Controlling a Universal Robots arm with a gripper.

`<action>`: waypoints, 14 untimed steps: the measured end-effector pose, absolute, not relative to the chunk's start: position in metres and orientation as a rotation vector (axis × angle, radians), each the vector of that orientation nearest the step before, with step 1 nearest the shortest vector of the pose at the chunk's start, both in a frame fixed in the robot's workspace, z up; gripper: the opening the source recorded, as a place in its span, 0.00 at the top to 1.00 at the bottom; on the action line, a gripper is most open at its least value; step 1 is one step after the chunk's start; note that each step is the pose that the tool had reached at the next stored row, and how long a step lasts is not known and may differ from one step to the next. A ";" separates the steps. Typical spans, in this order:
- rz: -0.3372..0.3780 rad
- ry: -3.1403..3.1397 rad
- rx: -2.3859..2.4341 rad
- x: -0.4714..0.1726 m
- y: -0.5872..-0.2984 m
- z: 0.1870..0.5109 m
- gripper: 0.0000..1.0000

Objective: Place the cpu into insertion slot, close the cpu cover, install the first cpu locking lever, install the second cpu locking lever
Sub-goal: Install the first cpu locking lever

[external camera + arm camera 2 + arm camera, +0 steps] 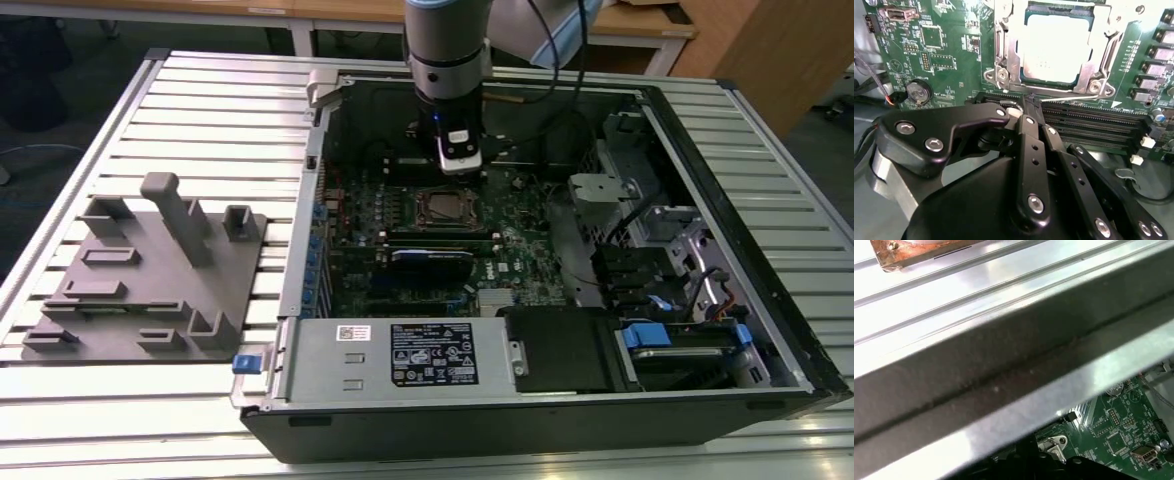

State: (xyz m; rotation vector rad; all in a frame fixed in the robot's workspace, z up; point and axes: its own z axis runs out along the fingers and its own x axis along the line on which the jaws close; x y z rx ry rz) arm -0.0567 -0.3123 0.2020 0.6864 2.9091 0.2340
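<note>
Ribbed metal table carries an open computer case. The gripper hangs inside it, just above the middle of the exterior view, close over the insertion slot. In the second wrist view the cpu lies seated, with the cpu cover down around it. The jaws are drawn narrow, their tips at a thin locking lever. Whether they pinch it I cannot tell. That springy wire could slip free and snap up, or the tips could scrape the memory slots just beside.

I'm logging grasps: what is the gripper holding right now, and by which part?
Cannot be told for sure: the gripper, shut, sits at the tip of the thin locking lever beside the cpu cover.
</note>
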 end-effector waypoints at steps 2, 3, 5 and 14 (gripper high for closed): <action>0.241 2.908 0.687 -0.057 -0.312 0.201 0.90; 0.245 2.907 0.688 -0.057 -0.312 0.201 0.90; 0.260 2.906 0.689 -0.057 -0.312 0.200 0.90; 0.285 2.891 0.686 -0.057 -0.314 0.197 0.90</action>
